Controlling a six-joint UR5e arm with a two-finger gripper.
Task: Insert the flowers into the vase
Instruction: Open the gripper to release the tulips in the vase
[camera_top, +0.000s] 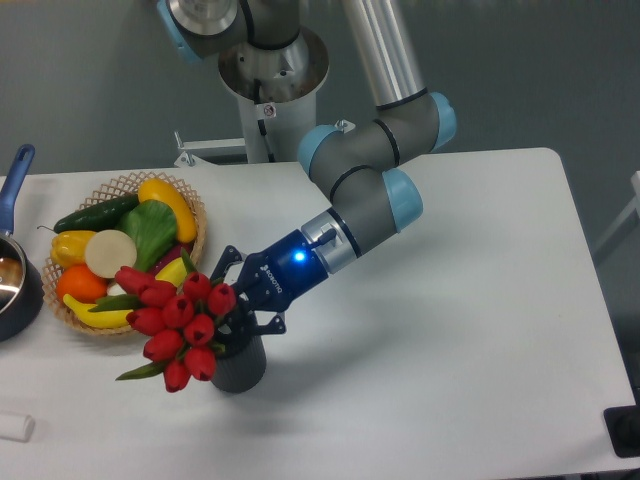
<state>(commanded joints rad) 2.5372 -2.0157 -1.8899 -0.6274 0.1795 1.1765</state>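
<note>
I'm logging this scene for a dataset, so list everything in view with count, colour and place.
flowers: one bunch, red with green leaves, over the vase, tilted left
vase: one, dark grey, front left of table
basket: one, wicker, left, holding yellow, green, orange and white produce
pot: one, dark, blue handle, left edge
white object: one, front-left corner
table: one, white
arm: one, grey and blue
gripper: one, dark blue, at the vase; jaws hidden by flowers

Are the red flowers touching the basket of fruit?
Cannot tell. In the camera view the red tulip bunch overlaps the woven wicker basket's rim, hiding any contact or gap.
</note>
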